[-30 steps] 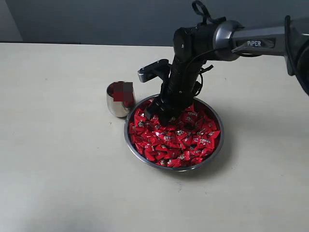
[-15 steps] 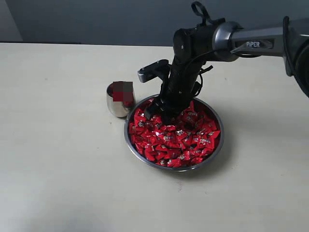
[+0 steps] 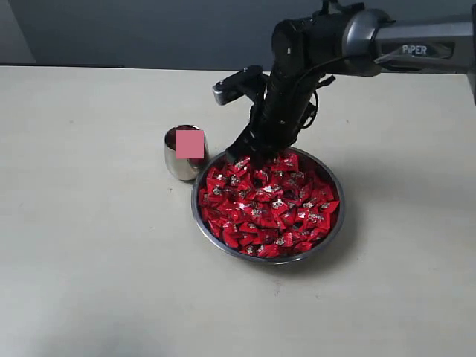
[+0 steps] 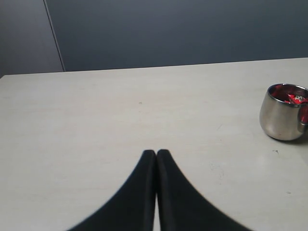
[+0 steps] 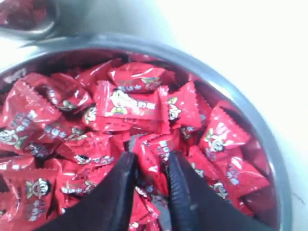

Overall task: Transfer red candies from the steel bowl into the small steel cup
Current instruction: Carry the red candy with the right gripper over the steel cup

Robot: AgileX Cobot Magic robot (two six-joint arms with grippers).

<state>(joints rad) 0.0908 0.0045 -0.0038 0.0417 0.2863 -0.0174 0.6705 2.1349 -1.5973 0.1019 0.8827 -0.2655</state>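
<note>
Red candy (image 5: 150, 167) sits pinched in the narrowed right pincer (image 5: 151, 156).

A pale cream, matte tabletop (image 3: 89, 282) fills the foreground, its smooth surface running back to a straight far edge. Behind it stands a plain, flat, dark blue-grey wall (image 3: 149, 33). At the wall's left end a lighter grey panel (image 4: 24, 38) meets it along a thin vertical seam. Soft, even light leaves only faint, blurred shadows on the table, which carries a few tiny dark specks.
</note>
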